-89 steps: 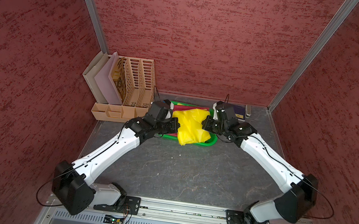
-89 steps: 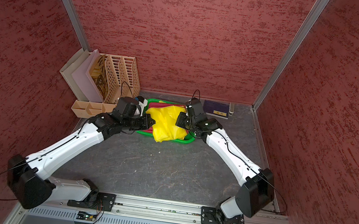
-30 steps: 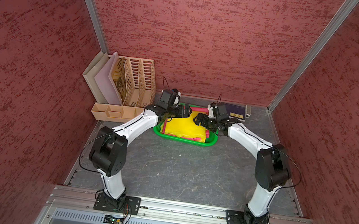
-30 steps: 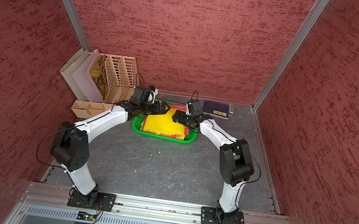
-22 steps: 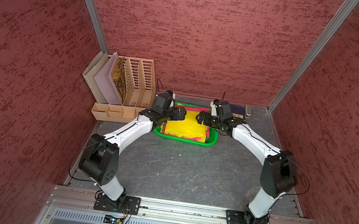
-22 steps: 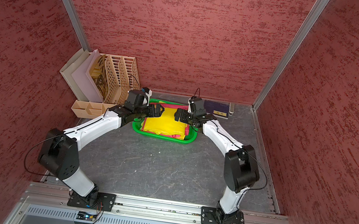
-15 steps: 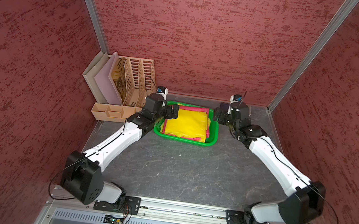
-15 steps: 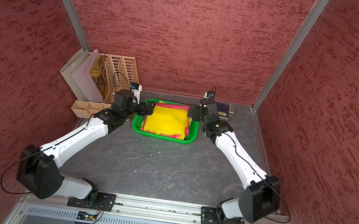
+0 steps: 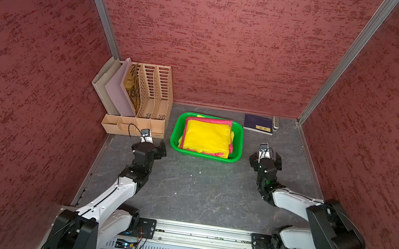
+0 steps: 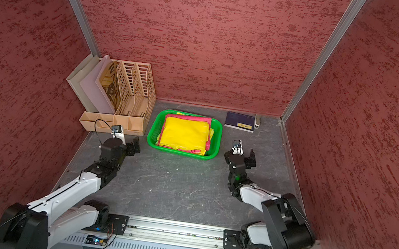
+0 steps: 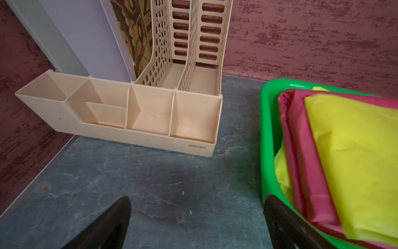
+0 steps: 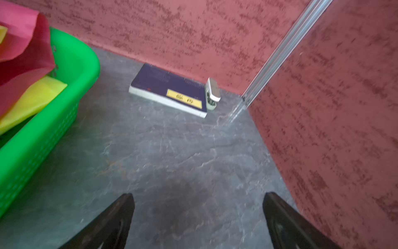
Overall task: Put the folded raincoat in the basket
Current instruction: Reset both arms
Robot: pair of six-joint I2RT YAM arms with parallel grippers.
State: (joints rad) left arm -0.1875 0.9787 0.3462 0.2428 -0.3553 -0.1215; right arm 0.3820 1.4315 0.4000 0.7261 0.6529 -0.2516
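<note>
Left gripper [image 11: 197, 199]: my jaws stand wide apart with nothing between them; only bare table [image 11: 150, 176] shows in the gap. It hangs low just beside the near left corner of the basket [image 9: 174, 137]. In the left wrist view one fingertip [image 11: 277, 215] overlaps the green rim, and I cannot tell whether they touch.

Right gripper [image 12: 197, 197]: jaws equally wide and empty, over bare table on the basket's right side, clearly apart from it.

Raincoat [image 9: 207, 138]: folded, yellow with pink-red layers beneath. It lies flat inside the green basket in both top views. A pink edge rises near the rim on the right side, and some yellow folds are tucked against the walls.

The basket stands on the table close to the back wall, between a beige file organizer [image 9: 142, 112] and a dark blue book [image 9: 258, 123]. The organizer holds folders in its upright slots; its front trays are empty. A small white object [image 9: 275, 123], too small to identify, sits just beside the book.
</note>
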